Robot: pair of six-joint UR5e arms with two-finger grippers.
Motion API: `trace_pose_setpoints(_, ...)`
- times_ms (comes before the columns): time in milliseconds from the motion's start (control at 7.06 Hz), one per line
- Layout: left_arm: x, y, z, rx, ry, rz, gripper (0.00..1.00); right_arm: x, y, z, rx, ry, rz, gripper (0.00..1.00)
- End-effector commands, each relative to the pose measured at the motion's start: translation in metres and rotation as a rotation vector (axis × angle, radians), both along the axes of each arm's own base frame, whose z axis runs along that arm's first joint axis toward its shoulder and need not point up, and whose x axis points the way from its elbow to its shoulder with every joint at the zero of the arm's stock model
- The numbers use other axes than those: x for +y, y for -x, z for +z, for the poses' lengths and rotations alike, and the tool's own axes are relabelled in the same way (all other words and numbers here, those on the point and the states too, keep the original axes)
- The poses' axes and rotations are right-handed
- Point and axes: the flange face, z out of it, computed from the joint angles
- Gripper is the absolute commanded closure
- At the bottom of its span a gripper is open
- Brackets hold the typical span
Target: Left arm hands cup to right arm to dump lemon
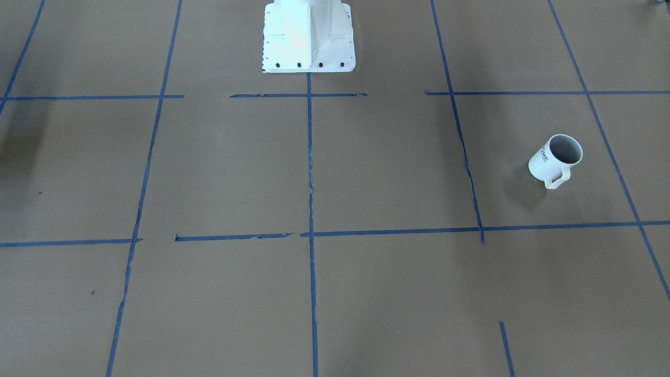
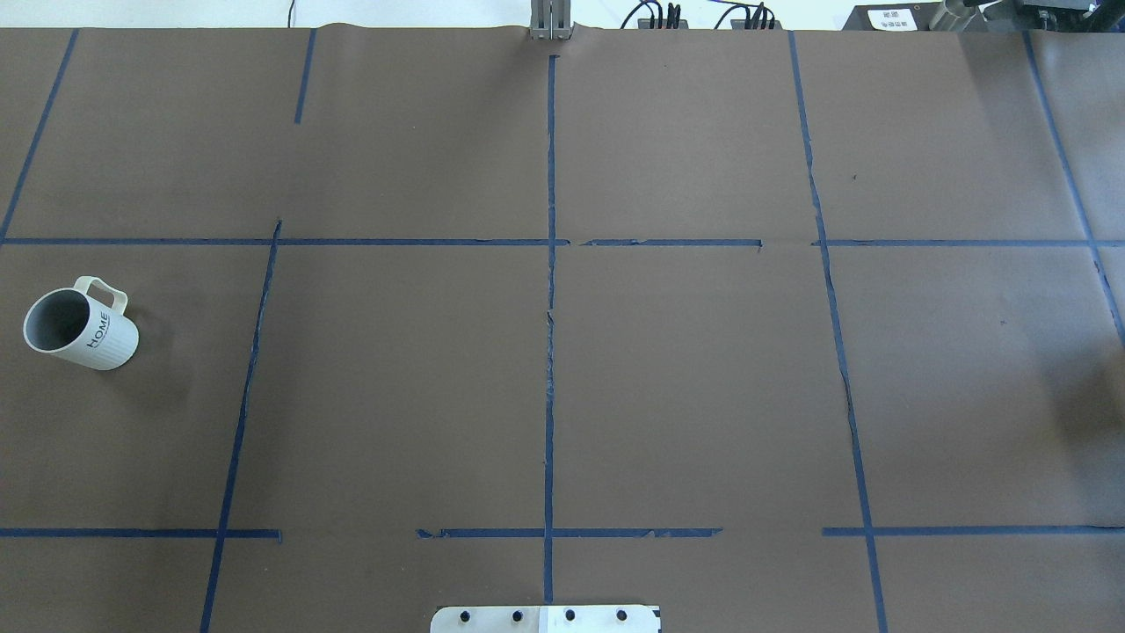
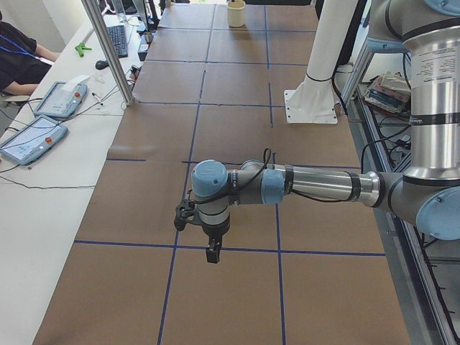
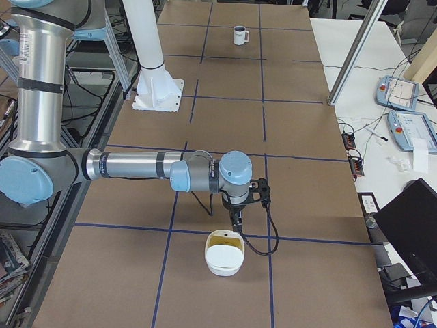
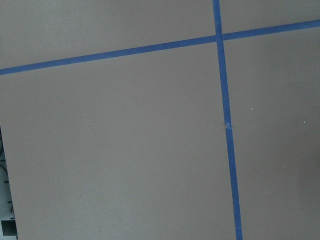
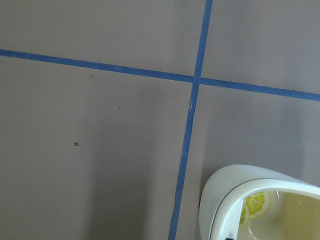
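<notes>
The white cup (image 2: 79,327) with "HOME" lettering stands upright on the brown table at the robot's far left, its handle turned away from the robot. It also shows in the front-facing view (image 1: 556,159) and far off in the exterior right view (image 4: 239,34). Its inside looks grey and no lemon shows in it. The left gripper (image 3: 210,251) points down over the table and shows only in the exterior left view, so I cannot tell its state. The right gripper (image 4: 236,220) hangs just behind a white bowl (image 4: 224,253); I cannot tell its state either.
The bowl (image 6: 260,205) has a yellowish inside with yellow slice-shaped marks; I cannot tell if they are printed. The white robot pedestal (image 1: 309,36) stands at the table's robot side. Blue tape lines grid the table. Teach pendants and cables lie on the side bench (image 3: 43,115).
</notes>
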Motion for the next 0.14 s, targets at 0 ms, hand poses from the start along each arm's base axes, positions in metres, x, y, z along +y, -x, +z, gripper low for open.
trace_pose_setpoints(0,0.0004,-0.0004,0.0006,0.0,0.001,0.001,0.0,0.0006,0.0006,0.0009,-0.001,0.004,0.001,0.0)
